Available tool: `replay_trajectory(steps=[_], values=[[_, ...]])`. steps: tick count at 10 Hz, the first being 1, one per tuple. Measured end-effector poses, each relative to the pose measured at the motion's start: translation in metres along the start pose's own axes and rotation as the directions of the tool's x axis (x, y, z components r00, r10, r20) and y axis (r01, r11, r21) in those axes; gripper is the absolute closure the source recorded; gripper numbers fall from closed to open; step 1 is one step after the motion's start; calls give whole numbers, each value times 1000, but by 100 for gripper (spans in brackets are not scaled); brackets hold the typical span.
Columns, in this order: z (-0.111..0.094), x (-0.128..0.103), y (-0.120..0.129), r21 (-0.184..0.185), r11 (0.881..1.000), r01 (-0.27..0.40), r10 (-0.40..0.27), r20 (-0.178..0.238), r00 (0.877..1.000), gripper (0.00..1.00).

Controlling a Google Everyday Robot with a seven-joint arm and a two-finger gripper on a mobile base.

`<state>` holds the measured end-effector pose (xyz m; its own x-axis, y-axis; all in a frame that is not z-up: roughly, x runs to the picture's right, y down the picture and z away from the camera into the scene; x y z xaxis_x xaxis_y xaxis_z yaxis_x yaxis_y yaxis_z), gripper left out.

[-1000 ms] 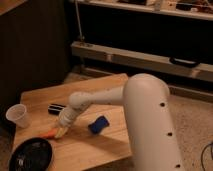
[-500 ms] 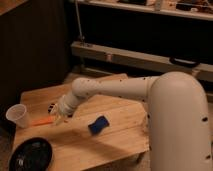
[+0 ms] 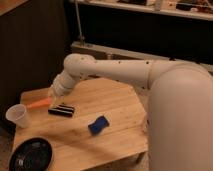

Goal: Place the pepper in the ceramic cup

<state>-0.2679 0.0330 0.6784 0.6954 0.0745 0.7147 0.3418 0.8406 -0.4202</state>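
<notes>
The pepper (image 3: 38, 104), a slim orange tapered piece, hangs above the left part of the wooden table (image 3: 115, 107). My gripper (image 3: 50, 98) is shut on its right end, at the tip of the white arm that reaches in from the right. The pepper's free end points left and slightly down toward the ceramic cup (image 3: 17, 116), a whitish handle-less cup standing upright at the table's left edge. The pepper's tip is just above and to the right of the cup's rim, outside the cup.
A black cylinder (image 3: 61, 110) lies on the table below the gripper. A blue block (image 3: 98, 125) sits nearer the middle. A black round dish (image 3: 30, 155) is at the front left corner. Dark shelving stands behind the table.
The gripper has carried the pepper up off the table and leftward toward the cup. The arm has swung up and back, uncovering the black cylinder.
</notes>
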Motion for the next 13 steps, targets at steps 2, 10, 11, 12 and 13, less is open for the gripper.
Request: replay_trajectory(steps=[2,10,11,12,13], values=[[11,-17,-22,-27,1000,13,-14,-69,997,99],[58,-28,-44,-88,995,39,-52,-155,987,99],[61,-25,-47,-89,995,45,-58,-150,987,99],[64,-23,-51,-93,993,70,-82,-133,988,99],[66,-22,-53,-98,990,100,-110,-111,988,99]])
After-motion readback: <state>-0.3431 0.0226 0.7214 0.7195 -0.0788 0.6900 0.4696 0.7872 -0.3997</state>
